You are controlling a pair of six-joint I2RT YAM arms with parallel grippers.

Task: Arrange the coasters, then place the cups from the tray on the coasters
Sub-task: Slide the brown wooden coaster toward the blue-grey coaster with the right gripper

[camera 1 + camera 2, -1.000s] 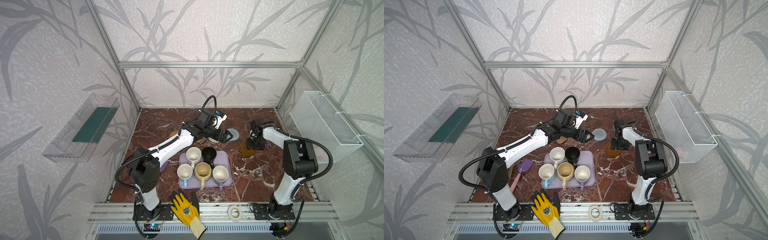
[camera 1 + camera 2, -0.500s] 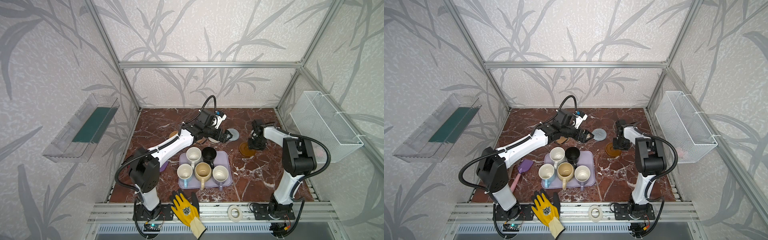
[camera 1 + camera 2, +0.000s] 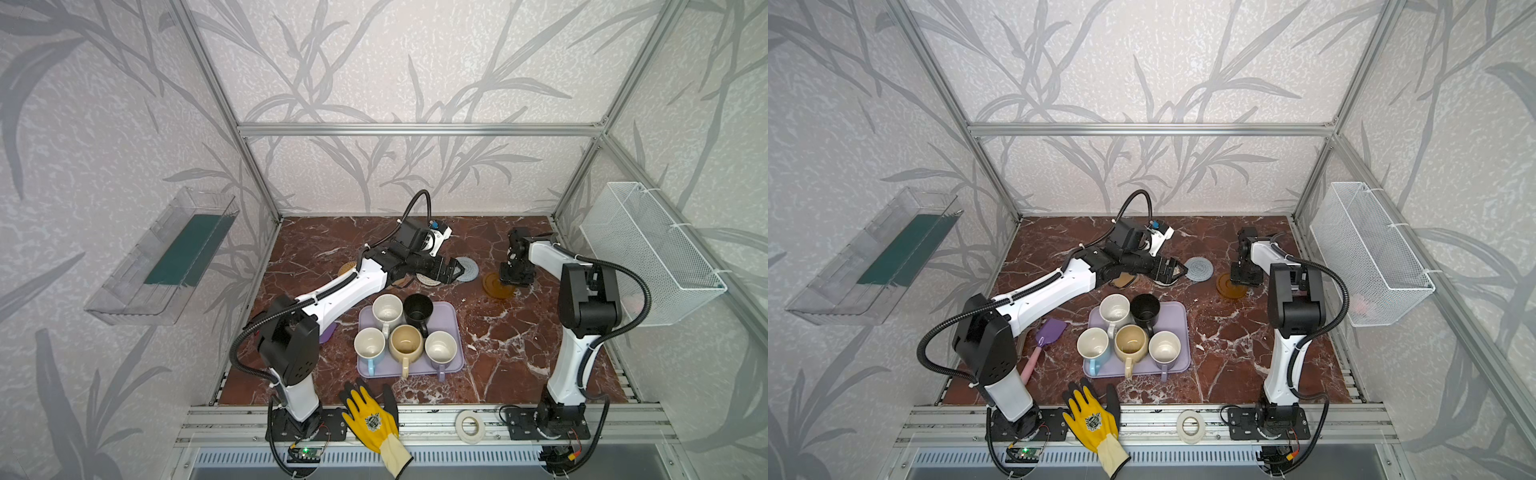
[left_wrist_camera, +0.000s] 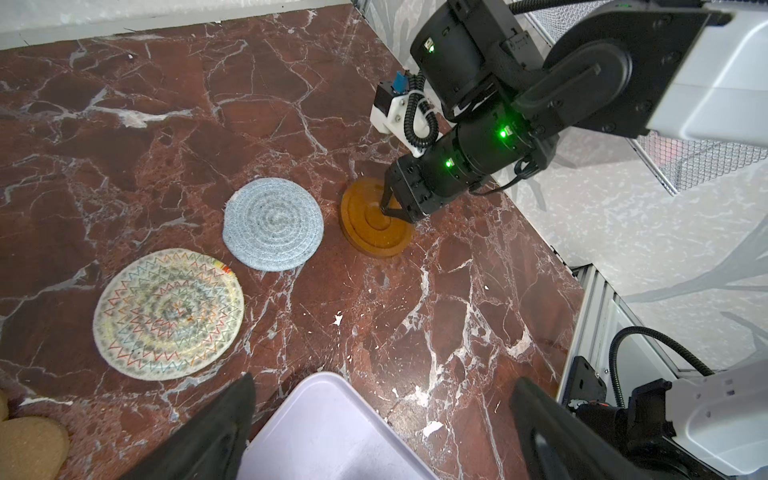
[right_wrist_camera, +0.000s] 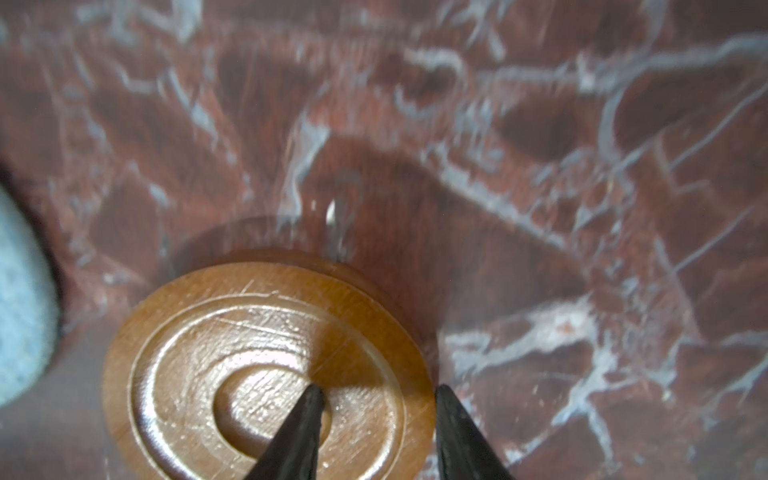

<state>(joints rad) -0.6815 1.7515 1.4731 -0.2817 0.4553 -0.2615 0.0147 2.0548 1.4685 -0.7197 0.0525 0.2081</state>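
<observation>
Brown rimmed disc coaster (image 5: 249, 353) is the job in hand: coaster-arranging step, no cup moved yet. Disc lies flat on the red marble tabletop (image 3: 519, 332), just past the far right corner of the flat lavender plastic tray (image 3: 451, 309). Right gripper (image 5: 378, 390) is down on it, jaws part-way in, one finger on the centre recess, the other at the outer edge. Cannot tell if it actually clamps. Left gripper (image 4: 384, 380) is spread wide, empty, hovering past the tray's far edge.

Next, my read: get a real pinch on that rim, then shift the disc to a spot clear of the grey-blue woven round coaster (image 4: 273, 224), which sits past the tray's far edge too, nearer its middle. Thin hard disc on hard marble, likely to skid or pop out.

Other mats, all past the tray's far edge: cream rope round coaster (image 4: 168, 313), tan paw-shaped coaster (image 4: 29, 440), orange woven rattan round coaster (image 3: 347, 268). The last two are partly under the left arm (image 3: 357, 286), which blocks reach to them.

On the tray: white mug (image 3: 386, 309), black mug (image 3: 417, 307), light blue mug (image 3: 369, 345), squat cream-yellow mug (image 3: 406, 341), lavender mug (image 3: 440, 347). Packed tight, so lifting one risks nudging its neighbours.

Yellow work glove (image 3: 370, 411) and white tape roll (image 3: 469, 424) in front of the tray, purple spatula (image 3: 1050, 330) left of it: out of the way.
</observation>
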